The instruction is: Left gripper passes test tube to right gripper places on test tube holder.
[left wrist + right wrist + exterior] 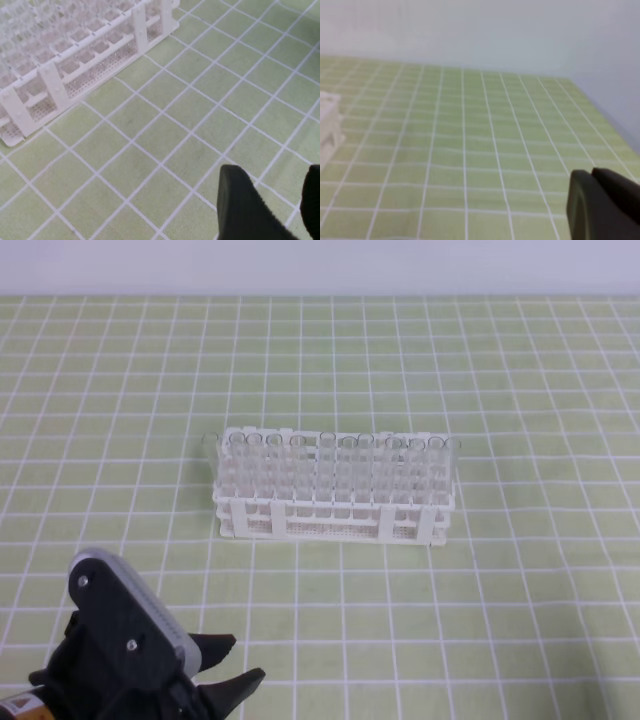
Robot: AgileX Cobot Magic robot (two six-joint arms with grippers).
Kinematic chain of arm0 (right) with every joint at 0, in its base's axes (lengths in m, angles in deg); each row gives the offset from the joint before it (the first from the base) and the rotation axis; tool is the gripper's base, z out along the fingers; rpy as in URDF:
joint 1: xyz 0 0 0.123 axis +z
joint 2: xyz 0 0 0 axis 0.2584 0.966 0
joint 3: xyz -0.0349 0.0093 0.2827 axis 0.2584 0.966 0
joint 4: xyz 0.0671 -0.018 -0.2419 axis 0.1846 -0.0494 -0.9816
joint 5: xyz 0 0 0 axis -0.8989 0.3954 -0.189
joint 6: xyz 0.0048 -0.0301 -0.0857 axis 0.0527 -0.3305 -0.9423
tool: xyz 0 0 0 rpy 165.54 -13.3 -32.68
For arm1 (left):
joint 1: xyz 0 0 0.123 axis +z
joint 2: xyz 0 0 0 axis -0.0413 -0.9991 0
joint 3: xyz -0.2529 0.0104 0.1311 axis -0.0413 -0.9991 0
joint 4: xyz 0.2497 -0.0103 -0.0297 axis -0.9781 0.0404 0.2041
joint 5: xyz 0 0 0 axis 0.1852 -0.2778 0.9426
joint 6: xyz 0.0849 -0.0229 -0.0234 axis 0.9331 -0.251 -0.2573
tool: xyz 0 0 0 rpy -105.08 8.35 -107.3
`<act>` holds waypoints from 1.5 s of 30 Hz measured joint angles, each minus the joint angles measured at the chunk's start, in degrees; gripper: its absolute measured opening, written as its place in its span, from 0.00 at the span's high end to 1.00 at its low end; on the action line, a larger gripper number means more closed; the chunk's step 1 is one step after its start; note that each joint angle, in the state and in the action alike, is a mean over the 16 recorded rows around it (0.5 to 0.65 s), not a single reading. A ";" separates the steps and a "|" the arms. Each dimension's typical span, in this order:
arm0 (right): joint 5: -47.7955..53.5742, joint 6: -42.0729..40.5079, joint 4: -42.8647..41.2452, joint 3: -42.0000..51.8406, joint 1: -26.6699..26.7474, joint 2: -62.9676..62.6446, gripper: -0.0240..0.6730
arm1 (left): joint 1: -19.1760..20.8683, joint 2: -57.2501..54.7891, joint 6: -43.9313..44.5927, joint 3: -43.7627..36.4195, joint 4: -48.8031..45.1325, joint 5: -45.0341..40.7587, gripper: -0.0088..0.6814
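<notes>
The white test tube holder (pixel 330 522) stands mid-table, filled with several clear tubes (pixel 325 455) that all look alike; no single test tube stands out from them. My left gripper (pixel 247 660) hovers at the near left, in front of the rack, open with nothing between its jaws. In the left wrist view its two black fingers (pixel 240 205) frame bare cloth, and the holder (pixel 55 92) lies up and to the left. My right gripper (pixel 587 174) shows only in the right wrist view, shut and empty, far to the right of the holder's corner (pixel 327 125).
A green cloth with a white grid (pixel 500 390) covers the table. A pale wall (pixel 470 30) rises behind its far edge. Only the rack and the grippers are on or over the cloth.
</notes>
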 joint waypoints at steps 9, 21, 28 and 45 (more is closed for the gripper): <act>5.01 -0.30 3.98 0.02 -2.64 -1.71 0.99 | 0.00 -0.04 0.02 -0.02 -0.06 0.11 0.63; 5.85 -0.30 6.97 0.02 -2.70 -1.71 0.99 | 0.00 -0.04 0.06 -0.02 -0.05 0.14 0.63; 5.85 -0.30 6.98 0.02 -2.70 -1.71 0.99 | 0.02 0.15 0.09 0.00 -0.14 -0.01 0.63; 5.76 -0.30 6.98 0.02 -2.70 -1.71 0.99 | 12.75 14.00 0.26 -0.03 -1.30 3.55 0.81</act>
